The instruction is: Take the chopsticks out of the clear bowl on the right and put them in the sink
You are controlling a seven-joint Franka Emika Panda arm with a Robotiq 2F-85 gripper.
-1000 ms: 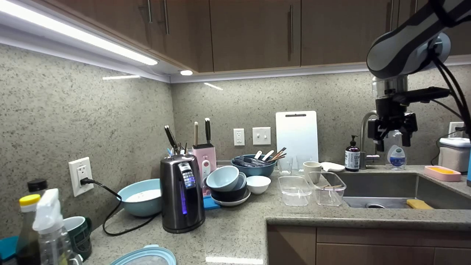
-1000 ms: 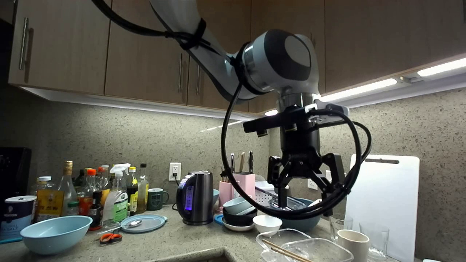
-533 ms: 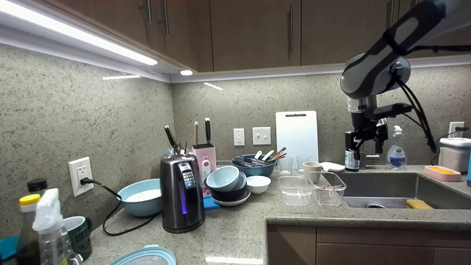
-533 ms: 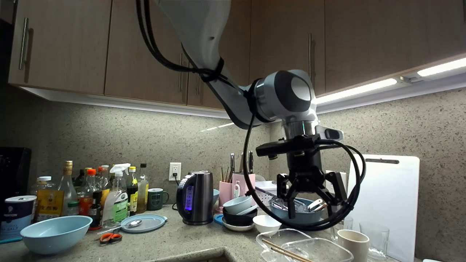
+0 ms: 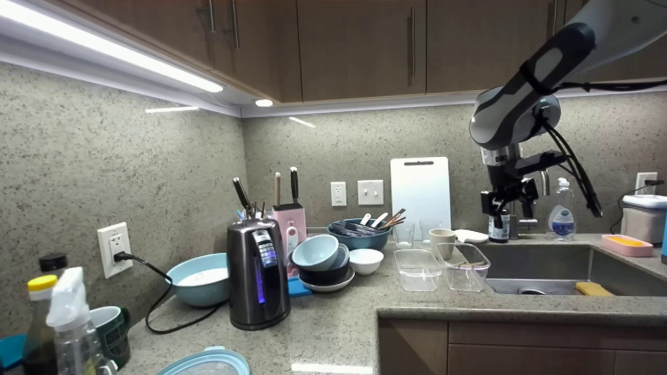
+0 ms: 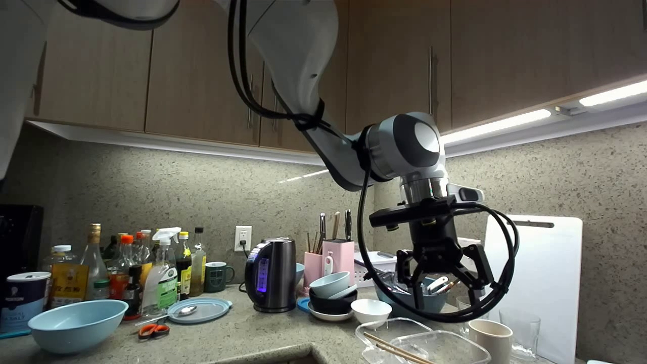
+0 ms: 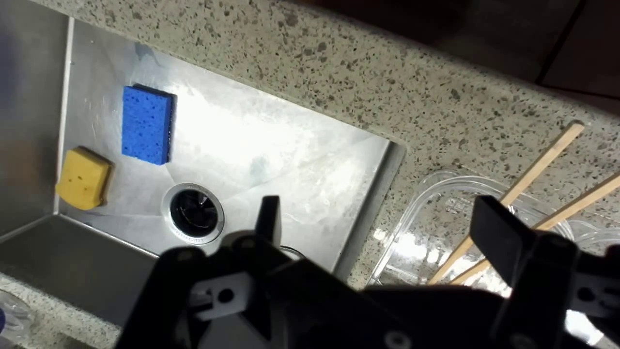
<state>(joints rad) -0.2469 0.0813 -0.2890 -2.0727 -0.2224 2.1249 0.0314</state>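
Aloft: pincer (image 6: 447, 299), one, jaws wide apart. Below it, leftward in both exterior views: chopsticks (image 7: 530, 176), two, light tan, lying aslant in the right-hand clear bowl (image 5: 465, 284), ends past its rim. At right, just beside the bowl: sink (image 5: 536, 260), steel; inside, blue sponge (image 7: 147, 125) and yellow sponge (image 7: 83, 180), one each.

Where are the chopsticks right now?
In the wrist view, the chopsticks are at the picture's right, in the clear container beside the sink, one end of each jutting out.
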